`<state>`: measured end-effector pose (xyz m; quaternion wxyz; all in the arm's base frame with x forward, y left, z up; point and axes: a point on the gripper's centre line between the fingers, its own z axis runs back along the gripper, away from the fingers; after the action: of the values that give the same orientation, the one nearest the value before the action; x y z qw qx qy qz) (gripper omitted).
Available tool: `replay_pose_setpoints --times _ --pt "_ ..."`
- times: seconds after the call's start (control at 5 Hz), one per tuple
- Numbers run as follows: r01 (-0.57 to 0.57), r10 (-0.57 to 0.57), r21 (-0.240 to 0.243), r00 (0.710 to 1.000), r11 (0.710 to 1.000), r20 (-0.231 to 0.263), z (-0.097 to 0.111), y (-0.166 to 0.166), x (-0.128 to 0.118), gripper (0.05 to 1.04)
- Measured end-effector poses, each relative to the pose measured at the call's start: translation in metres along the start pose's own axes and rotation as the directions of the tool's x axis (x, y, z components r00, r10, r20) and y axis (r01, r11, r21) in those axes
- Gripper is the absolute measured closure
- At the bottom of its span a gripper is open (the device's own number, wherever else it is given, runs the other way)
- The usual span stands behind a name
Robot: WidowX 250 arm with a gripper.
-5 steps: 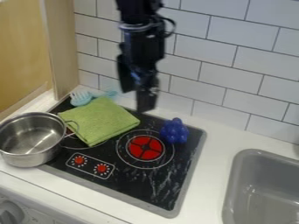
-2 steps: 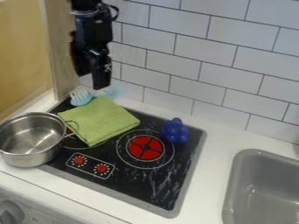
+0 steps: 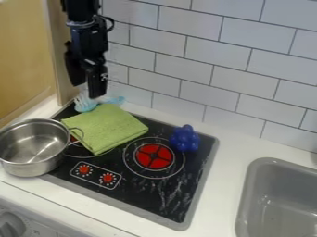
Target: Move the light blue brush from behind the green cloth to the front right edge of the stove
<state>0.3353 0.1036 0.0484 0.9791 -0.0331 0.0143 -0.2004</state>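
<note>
The black gripper hangs at the upper left, just above a light blue brush at the back left of the stove. I see nothing held in it. In front of the brush lies a folded green cloth on the stove's left part. A metal pot stands to the left of the cloth, its handle close to the cloth's edge. The dark blue knobbly toy sits at the stove's back right, beside the red burner.
The black stove top has a red burner and two red knobs. A grey sink is at the right. White tiles rise behind the counter, and a wooden panel stands at the left.
The gripper has moved left across the back of the stove, then a little further left and slightly lower, close over the brush. The cloth, pot and blue toy have not moved.
</note>
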Motion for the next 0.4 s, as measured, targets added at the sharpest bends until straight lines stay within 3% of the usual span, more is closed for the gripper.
replay_pose_setpoints --times 0.4 --pt "-0.019 0.019 0.006 1.000 1.000 -0.015 -0.0138 0.0099 0.0061 0.085"
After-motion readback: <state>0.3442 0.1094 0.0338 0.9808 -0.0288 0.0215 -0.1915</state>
